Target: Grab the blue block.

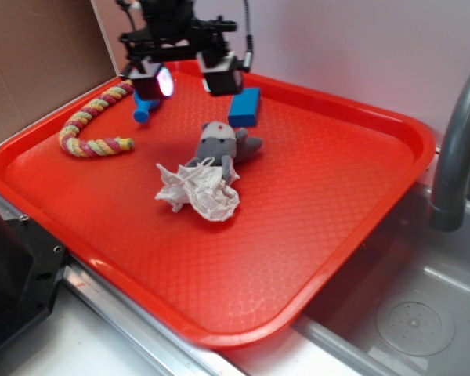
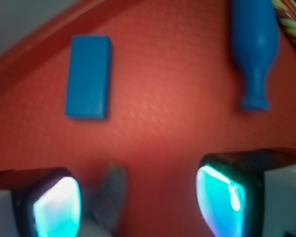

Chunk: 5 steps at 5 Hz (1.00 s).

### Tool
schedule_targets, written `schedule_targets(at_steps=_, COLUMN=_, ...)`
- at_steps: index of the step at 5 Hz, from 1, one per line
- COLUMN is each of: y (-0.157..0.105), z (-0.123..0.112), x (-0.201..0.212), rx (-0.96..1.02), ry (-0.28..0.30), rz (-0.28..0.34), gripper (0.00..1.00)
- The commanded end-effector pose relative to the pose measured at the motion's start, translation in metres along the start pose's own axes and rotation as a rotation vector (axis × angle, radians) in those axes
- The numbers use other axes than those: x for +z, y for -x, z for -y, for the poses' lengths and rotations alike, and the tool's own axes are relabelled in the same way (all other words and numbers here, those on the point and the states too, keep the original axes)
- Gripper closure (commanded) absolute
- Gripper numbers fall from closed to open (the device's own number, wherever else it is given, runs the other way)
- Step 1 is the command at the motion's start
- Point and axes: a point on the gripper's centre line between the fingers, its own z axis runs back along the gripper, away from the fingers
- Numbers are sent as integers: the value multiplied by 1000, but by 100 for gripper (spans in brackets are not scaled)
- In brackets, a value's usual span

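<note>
Hovering with black claw (image 1: 187, 78), pads spread apart, gripping nothing | lying flat on red plastic tray (image 1: 313, 235): small bright-blue rectangular block (image 2: 89, 76), ahead and off to the wrist view's left | running lengthwise away from claw, needing sideways shift

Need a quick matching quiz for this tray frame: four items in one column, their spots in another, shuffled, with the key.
Items:
1. blue block
2. rope
3. plush
4. tissue

Places:
A. lies against the plush's near side
B. far-left part of the tray, curled like a hook
C. near the tray's far rim, just behind the plush
D. middle of the tray, between block and tissue

Pairs: 1-C, 2-B, 3-D, 4-A

The end effector hangs open above the tray, between the blue pin and the block, holding nothing.
</note>
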Motion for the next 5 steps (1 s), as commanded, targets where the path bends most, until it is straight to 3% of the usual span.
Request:
schedule_targets(at_steps=1, y=-31, z=40, x=-4, rx=-22, ry=69, rz=68, gripper=0)
schedule_targets(at_steps=5, y=-64, z=26, x=-40, rx=-22, ry=-14, rz=84, gripper=0)
